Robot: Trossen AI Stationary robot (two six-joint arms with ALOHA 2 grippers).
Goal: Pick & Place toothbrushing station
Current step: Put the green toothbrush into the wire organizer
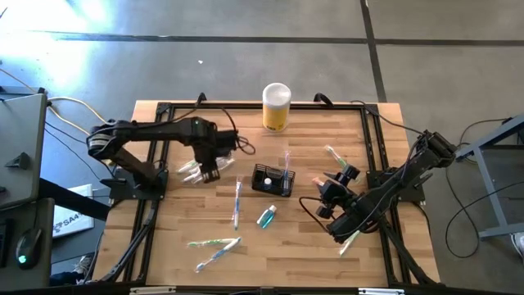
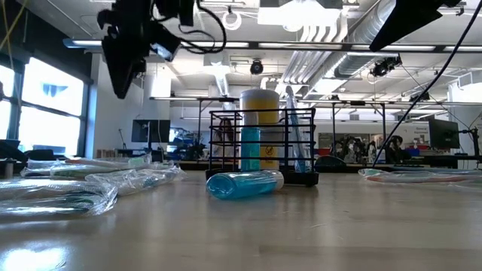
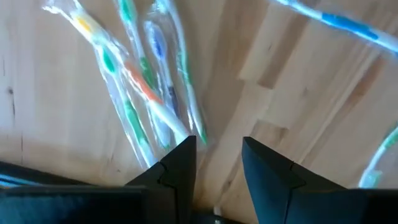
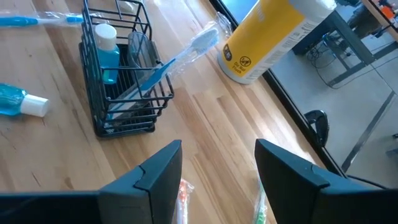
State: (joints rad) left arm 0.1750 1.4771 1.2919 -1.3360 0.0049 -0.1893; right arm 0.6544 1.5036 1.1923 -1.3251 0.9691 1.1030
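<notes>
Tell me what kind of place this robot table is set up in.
Probably a large open workshop or lab. The low view shows exposed ceiling ducts and distant benches with monitors; the high view shows a butcher-block wooden table standing on a bare grey concrete floor.

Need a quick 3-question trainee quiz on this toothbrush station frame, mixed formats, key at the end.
1. True or false: the black wire caddy already holds a wrapped toothbrush and a small blue bottle.
2. Multiple choice: the blue bottle lying on the table sits where? A) inside the caddy B) on the wood in front of the caddy C) on the yellow cylinder
3. Fill in: the left end effector hovers, fingers apart, over a pile of wrapped ____.

Key: 1 true. 2 B. 3 toothbrushes. The right end effector is also empty, fingers apart, facing the caddy.
</notes>
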